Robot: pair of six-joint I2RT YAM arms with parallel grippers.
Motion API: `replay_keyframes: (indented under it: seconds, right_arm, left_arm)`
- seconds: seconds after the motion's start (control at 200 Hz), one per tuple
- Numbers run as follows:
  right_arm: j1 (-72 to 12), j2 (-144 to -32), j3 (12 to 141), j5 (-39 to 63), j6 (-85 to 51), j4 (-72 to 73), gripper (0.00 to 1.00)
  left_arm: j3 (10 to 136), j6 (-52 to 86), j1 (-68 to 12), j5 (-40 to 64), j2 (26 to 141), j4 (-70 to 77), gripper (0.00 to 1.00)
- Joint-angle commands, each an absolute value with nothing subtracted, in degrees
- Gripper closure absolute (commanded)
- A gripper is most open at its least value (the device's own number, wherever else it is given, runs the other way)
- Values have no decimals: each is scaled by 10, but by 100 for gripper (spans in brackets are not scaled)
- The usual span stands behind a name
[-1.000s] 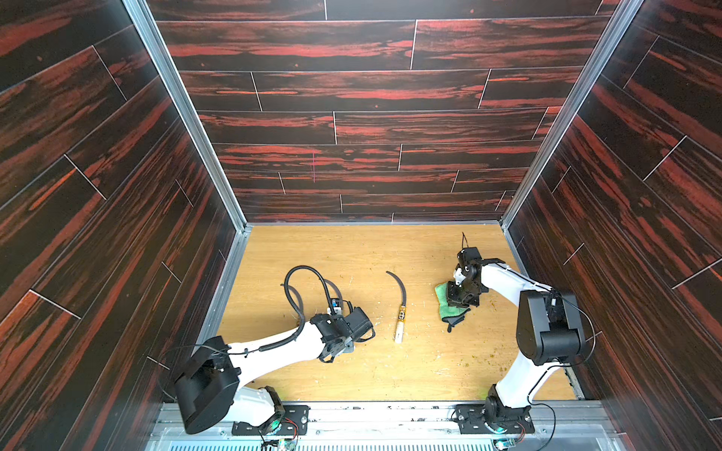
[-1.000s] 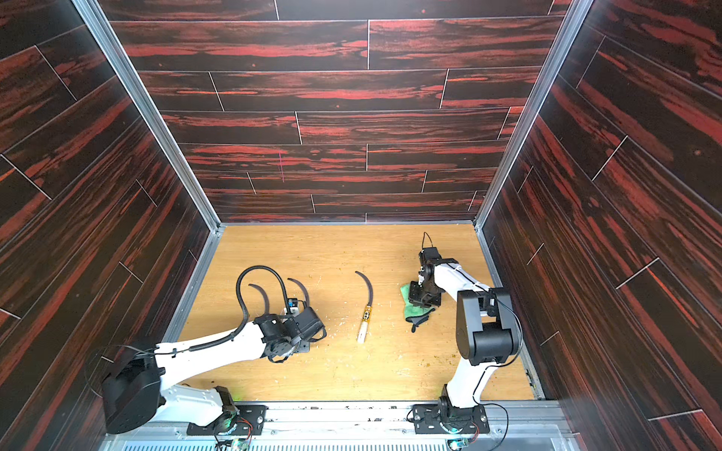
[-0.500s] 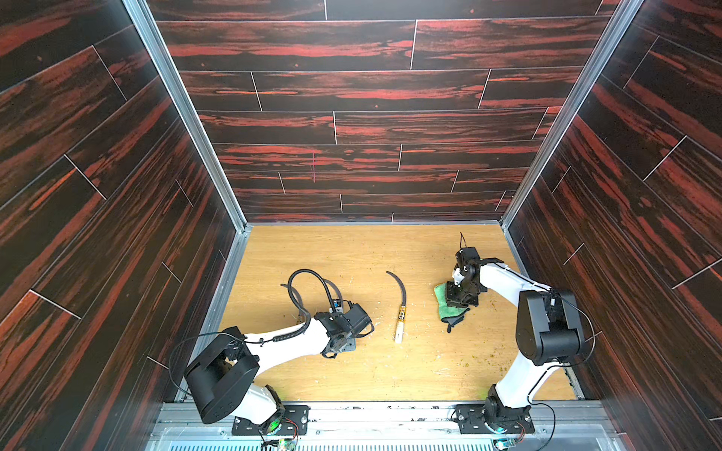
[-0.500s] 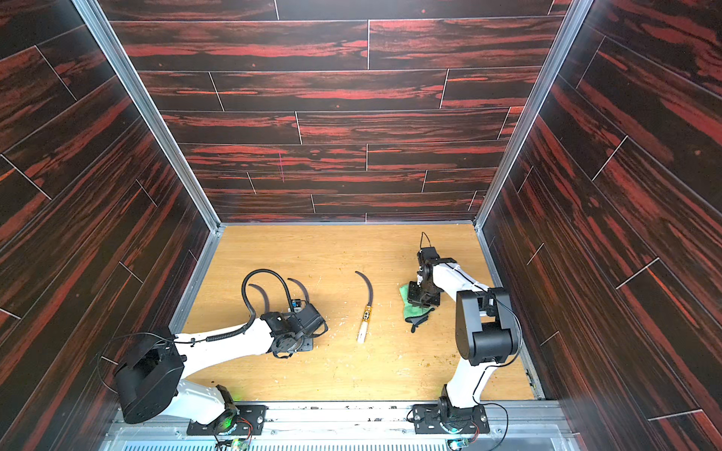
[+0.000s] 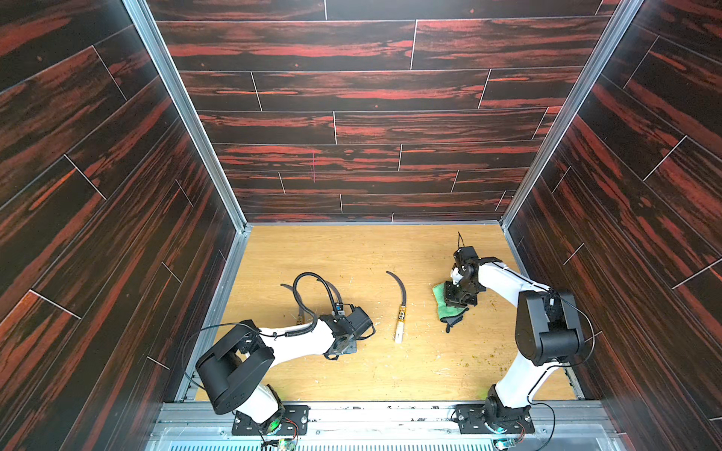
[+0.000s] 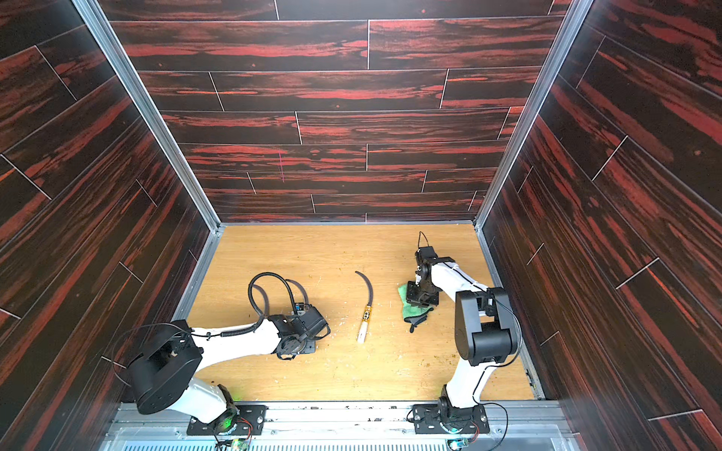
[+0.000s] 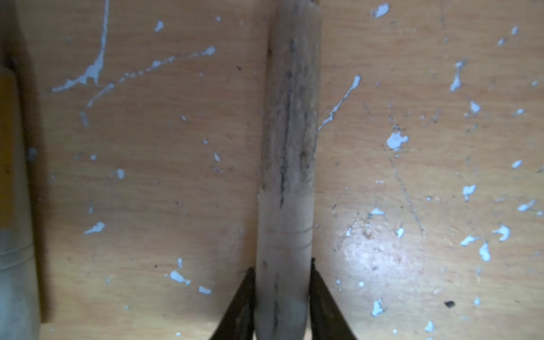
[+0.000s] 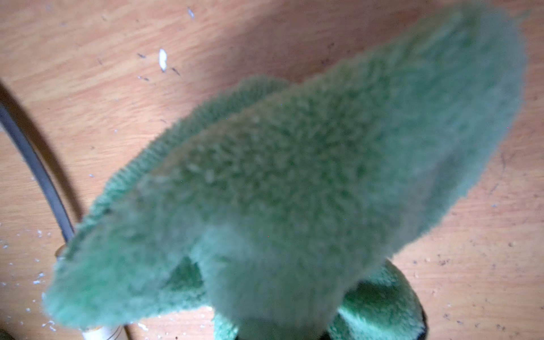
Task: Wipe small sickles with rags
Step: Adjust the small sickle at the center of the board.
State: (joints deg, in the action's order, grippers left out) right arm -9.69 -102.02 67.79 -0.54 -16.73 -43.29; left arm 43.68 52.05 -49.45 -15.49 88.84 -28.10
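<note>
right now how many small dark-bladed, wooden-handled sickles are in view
3: mid-table sickle; gripped sickle in the left gripper; third sickle beside it, both partly under the arm.

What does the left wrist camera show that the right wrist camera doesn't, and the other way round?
Left wrist only: a pale sickle handle clamped in the left hand, and a second handle with a yellow band, partly in view. Right wrist only: the green cloth filling the view, with a dark curved blade beside it. Both: the wooden tabletop flecked with white.
</note>
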Motion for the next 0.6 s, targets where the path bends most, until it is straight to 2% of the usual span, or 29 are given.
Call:
replay_keyframes:
  seconds: [0.0, 0.18, 0.381, 0.596]
  right_arm:
    - [-101, -1027, 691, -6, -168, -446, 90]
    - [-101, -1024, 692, -5, -168, -448, 90]
    - [-103, -1012, 693, -4, -163, -453, 91]
    - [-106, -967, 694, 28, -152, -461, 92]
  left_arm:
    - [436, 511, -493, -158, 896, -279, 76]
    - [450, 475, -505, -155, 908, -276, 86]
    - [500, 397, -564, -170, 941, -258, 90]
    - [485, 326, -611, -163, 945, -146, 90]
